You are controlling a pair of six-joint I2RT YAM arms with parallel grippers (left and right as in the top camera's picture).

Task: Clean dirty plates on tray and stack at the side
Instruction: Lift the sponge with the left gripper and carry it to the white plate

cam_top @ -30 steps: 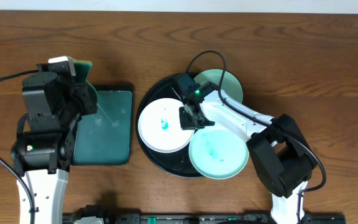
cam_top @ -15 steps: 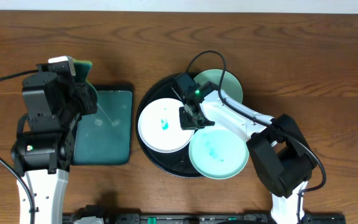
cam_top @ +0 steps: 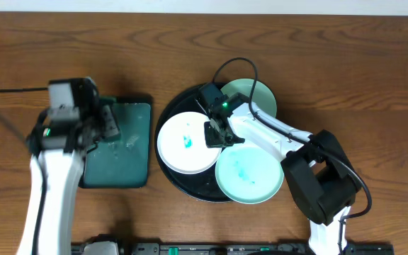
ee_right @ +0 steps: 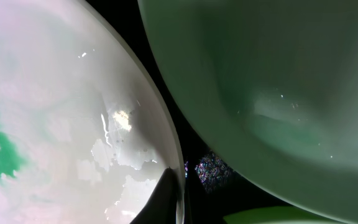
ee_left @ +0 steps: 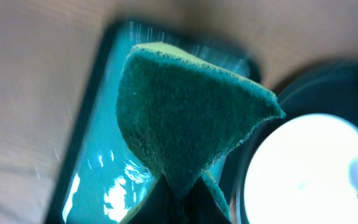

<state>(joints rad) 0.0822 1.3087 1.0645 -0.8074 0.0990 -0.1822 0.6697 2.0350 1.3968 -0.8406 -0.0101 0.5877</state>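
Note:
The round black tray (cam_top: 167, 112) holds three plates. A white plate (cam_top: 186, 144) with a teal smear lies at its left. One mint plate (cam_top: 259, 95) lies at the back and one smeared mint plate (cam_top: 250, 173) at the front. My right gripper (cam_top: 214, 133) is shut on the white plate's right rim; the right wrist view shows the jaws (ee_right: 178, 199) pinching that rim (ee_right: 55, 112) next to the back mint plate (ee_right: 260, 81). My left gripper (cam_top: 110, 122) is shut on a green sponge (ee_left: 185, 118) over the rectangular tray, left of the white plate (ee_left: 303, 168).
A small dark rectangular tray with a wet teal inside (cam_top: 119, 152) lies left of the black tray; it also shows in the left wrist view (ee_left: 98, 162). Brown wooden table (cam_top: 346, 64) surrounds both. The right arm's cable loops over the back mint plate.
My left arm has swung down and to the right, bringing the sponge from the rectangular tray's back left corner over the tray. The right arm and plates have not moved.

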